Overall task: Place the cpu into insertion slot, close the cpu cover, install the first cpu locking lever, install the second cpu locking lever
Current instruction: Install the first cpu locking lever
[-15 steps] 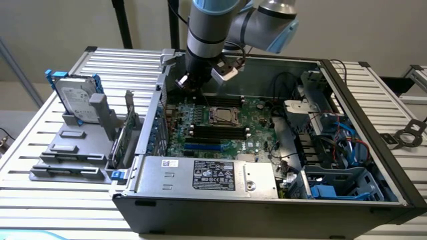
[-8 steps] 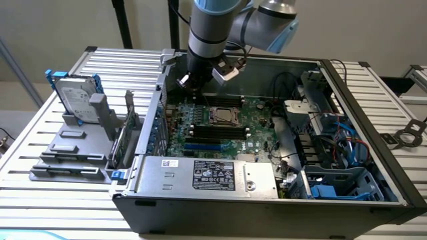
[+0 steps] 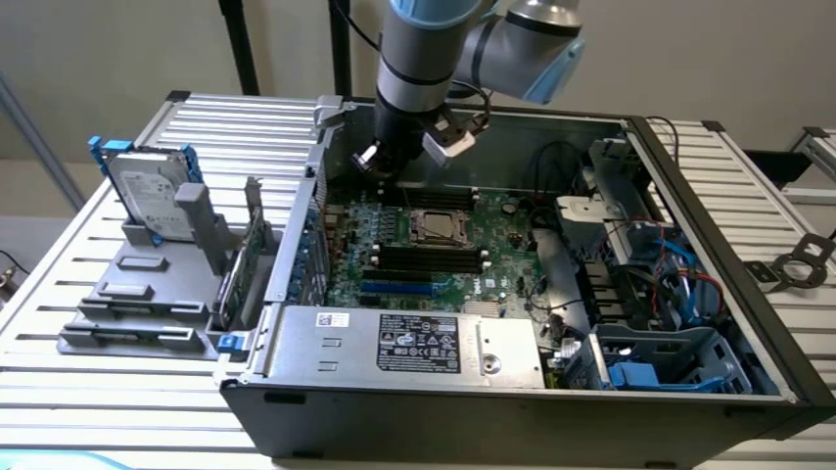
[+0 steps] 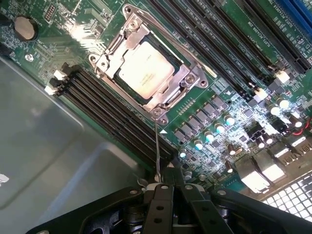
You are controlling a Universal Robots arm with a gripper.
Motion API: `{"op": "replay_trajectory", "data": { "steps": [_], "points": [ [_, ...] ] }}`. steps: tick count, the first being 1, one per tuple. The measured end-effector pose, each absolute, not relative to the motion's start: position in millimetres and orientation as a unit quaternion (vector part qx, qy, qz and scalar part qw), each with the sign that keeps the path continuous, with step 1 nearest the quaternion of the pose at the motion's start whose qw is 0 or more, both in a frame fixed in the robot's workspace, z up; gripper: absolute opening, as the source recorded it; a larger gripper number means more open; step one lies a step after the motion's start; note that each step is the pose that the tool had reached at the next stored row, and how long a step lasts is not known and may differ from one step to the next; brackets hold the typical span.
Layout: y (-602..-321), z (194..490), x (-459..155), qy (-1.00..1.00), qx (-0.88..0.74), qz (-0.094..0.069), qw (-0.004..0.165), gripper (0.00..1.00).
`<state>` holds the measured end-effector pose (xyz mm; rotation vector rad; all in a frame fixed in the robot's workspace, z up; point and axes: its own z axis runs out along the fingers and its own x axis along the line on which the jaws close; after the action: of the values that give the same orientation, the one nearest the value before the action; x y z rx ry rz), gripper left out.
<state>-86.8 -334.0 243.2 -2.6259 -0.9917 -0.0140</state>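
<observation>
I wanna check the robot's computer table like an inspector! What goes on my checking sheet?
Surface: slatted metal table carrying an open computer case.
Job's things: cpu shows through the window of the cpu cover, which lies flat over it; a thin locking lever runs from the socket corner towards the arm.
Clutter: hard drive in a grey holder; black rings at the exterior view's right.
Grippers: end effector shut, its tips at that lever's far end.
Cables: blue and red cables inside the case.
Surroundings: plain wall, black poles.
</observation>
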Motion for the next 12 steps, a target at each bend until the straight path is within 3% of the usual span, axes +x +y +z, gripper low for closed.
{"op": "replay_trajectory", "data": {
  "steps": [12],
  "points": [
    [-334,246,-44,-0.348,-0.921,-0.008,0.175,0.11]
  ]
}}
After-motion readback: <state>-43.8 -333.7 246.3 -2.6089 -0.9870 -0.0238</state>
